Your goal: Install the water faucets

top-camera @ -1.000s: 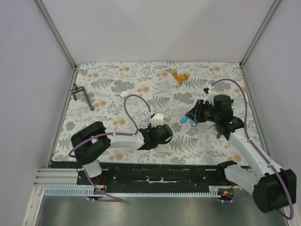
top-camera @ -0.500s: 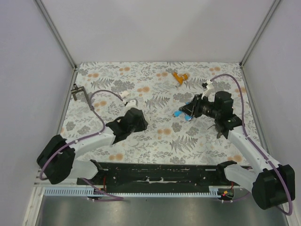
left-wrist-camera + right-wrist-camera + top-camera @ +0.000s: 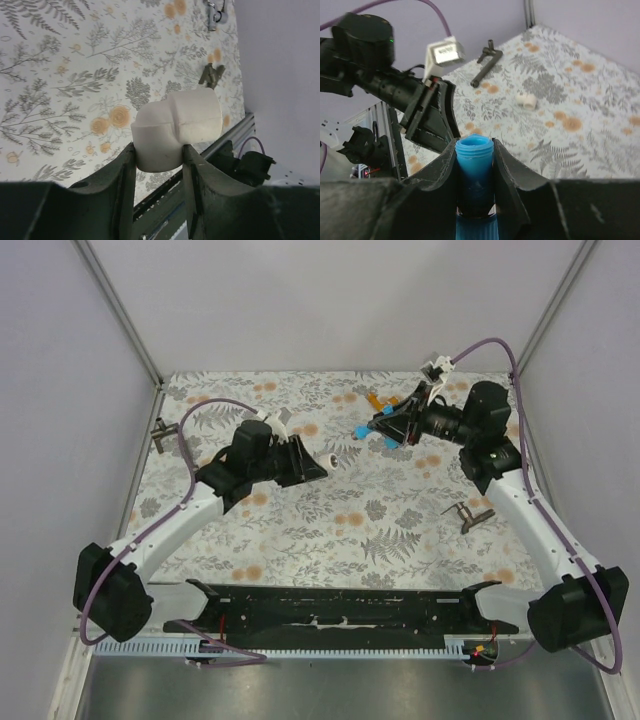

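Top external view: we hold the blue faucet (image 3: 362,432) clamped in the right tool (image 3: 379,427), its threaded end aimed across a gap at the white elbow fitting (image 3: 331,459) pinched in the left tool (image 3: 319,464).

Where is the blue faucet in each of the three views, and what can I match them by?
Top external: blue faucet upper centre-right, at the tip of the right gripper.
Left wrist: not in it.
Right wrist: bottom centre, threaded end up, between the fingers.
Shared landmark: the floral table cover.
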Robot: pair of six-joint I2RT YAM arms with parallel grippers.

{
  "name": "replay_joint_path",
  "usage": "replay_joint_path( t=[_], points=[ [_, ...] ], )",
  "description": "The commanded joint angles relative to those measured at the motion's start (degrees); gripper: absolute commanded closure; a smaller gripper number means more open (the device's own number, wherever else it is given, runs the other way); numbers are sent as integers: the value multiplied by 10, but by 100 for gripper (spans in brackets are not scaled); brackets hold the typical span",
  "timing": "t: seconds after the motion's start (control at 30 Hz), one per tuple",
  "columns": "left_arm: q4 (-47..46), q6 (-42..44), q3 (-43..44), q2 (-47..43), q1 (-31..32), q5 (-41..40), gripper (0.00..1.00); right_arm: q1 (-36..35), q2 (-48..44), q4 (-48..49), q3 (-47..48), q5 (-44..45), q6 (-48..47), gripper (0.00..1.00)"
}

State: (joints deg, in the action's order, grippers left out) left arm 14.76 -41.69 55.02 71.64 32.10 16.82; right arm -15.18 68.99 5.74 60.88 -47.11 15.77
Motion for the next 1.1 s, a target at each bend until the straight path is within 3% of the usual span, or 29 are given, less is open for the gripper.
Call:
replay_joint_path(
  t=[0.0, 0.2, 0.53, 0.87, 1.07],
  points=[
    [39, -32, 65, 18, -4, 109, 98, -6, 33, -56, 111, -101, -114, 100],
    [70, -52, 116, 34, -15, 146, 98, -30, 54, -92, 149, -110, -180, 100],
    [-44, -173, 91, 43, -71, 263, 98, -78, 89, -153, 202, -71, -247, 100],
    [-57, -168, 102, 46, -85, 295, 98, -87, 94, -187, 216, -49, -267, 100],
    [13, -97, 136, 46, -85, 299, 98, -90, 105, -210, 233, -52, -275, 100]
  ],
)
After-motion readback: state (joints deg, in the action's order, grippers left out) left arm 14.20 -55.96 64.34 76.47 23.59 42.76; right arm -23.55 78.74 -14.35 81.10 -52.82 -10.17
